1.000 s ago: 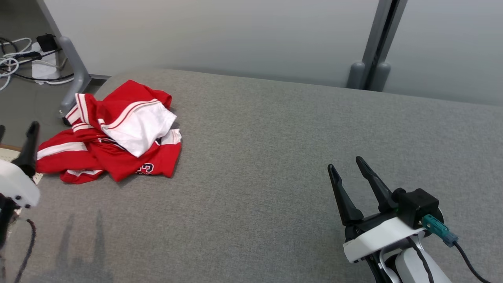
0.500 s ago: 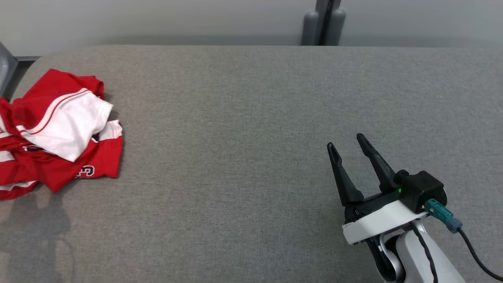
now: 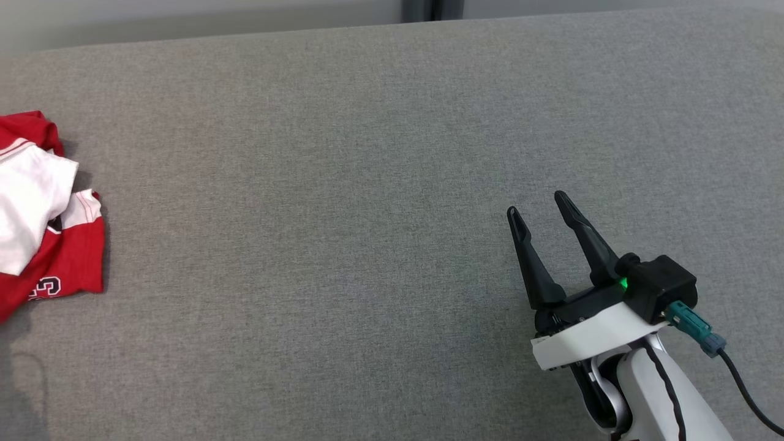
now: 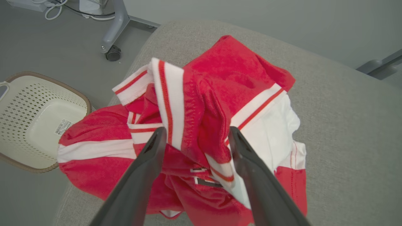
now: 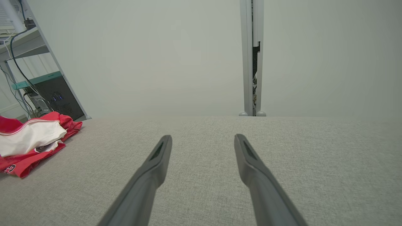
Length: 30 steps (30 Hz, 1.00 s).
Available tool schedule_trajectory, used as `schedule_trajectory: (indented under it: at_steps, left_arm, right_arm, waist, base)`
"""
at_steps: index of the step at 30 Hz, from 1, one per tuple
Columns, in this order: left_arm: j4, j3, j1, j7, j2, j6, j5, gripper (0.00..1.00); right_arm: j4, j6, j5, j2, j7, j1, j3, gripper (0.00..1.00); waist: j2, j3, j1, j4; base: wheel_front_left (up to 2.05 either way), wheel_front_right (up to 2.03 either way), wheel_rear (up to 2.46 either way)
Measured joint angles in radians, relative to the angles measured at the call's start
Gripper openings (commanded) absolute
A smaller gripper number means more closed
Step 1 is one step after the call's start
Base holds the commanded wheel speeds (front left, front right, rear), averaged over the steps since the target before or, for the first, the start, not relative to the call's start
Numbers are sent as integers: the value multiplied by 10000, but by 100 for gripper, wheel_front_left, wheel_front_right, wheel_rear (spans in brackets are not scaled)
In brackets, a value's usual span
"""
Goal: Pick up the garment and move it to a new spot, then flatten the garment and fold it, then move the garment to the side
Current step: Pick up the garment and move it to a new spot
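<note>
The garment [image 3: 43, 233] is a crumpled red and white jersey lying at the left end of the grey padded table [image 3: 367, 184]. In the left wrist view the garment [image 4: 213, 103] lies just beyond my left gripper [image 4: 196, 133], whose fingers stand open above its raised fold. My right gripper [image 3: 539, 205] hovers open over bare table at the lower right, far from the garment [image 5: 28, 141]. In the right wrist view the right gripper [image 5: 203, 138] has nothing between its fingers.
A cream perforated laundry basket [image 4: 28, 119] sits on the floor beside the table's left end. A grey wheeled frame leg [image 4: 114, 28] and cables stand behind it. A grey upright post [image 5: 252, 56] rises at the table's far edge, before a pale wall.
The head camera has swung right and down, so the garment has slid to the picture's left edge and the left gripper has left that view. The right gripper stays open.
</note>
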<state>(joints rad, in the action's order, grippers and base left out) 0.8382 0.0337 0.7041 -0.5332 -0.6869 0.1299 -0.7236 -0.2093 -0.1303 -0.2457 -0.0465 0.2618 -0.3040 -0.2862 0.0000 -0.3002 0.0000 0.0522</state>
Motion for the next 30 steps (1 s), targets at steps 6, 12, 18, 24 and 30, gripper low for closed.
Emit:
schedule_trajectory:
  at_steps: [6,12,18,24,30]
  left_arm:
    - [767,-280,284,422,-104,0,-100,45]
    - [993,-755,425,731,-178,0,-228,0]
    - [972,-1473,588,1145,-303,0,-437,0]
    - [552,-2497,613,1687,-558,0,-602,0]
    - [-382,-3768,815,2059,-838,2,-522,0]
  right_arm:
    - [69,-2,17,-2,0,-38,-12,100]
    - [69,-2,59,-4,0,-34,46,100]
    - [17,-2,25,-2,0,-36,-65,100]
    - [-127,-2,-184,-2,0,16,-130,100]
    - [-261,-2,-518,0,0,275,-90,100]
  waist:
    - [0,-212,0,198]
    - [0,-222,0,187]
    - [0,-77,0,59]
    - [0,381,0,-5]
    - [0,1169,0,49]
  base:
    - [0,0,0]
    - [0,0,0]
    - [0,0,0]
    - [0,0,0]
    - [0,0,0]
